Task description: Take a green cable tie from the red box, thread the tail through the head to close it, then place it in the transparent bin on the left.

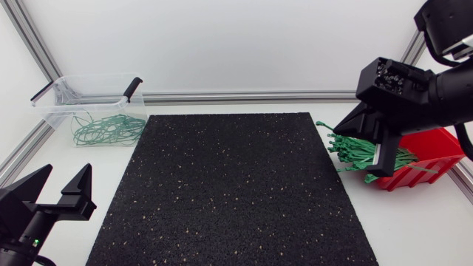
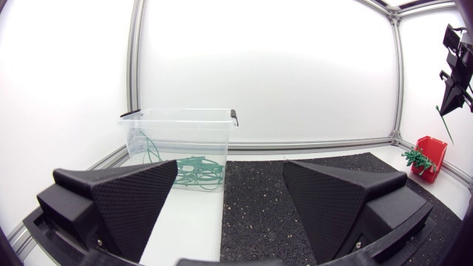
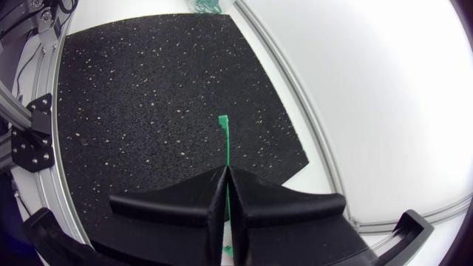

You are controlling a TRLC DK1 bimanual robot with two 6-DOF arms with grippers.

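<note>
R gripper [image 3: 224,174] raised above red box [image 1: 436,151]. Fingers pressed together, clamped on one green cable tie [image 3: 224,140]. Tie is pinched near one end, so most of its length sticks out free, prob. to give the other arm something to catch for threading. Long axis runs crosswise to the fingers of the gripper. Free tip points away from it, toward black mat [image 1: 236,185]. Can't tell head from tail. Spare ties [image 1: 355,151] spill over box rim. L gripper [image 1: 66,177] sits well above near-left tabletop [image 1: 74,159], fingers wide apart, empty, facing transparent bin [image 1: 55,111] w/ looped ties [image 1: 107,129] inside.
</note>
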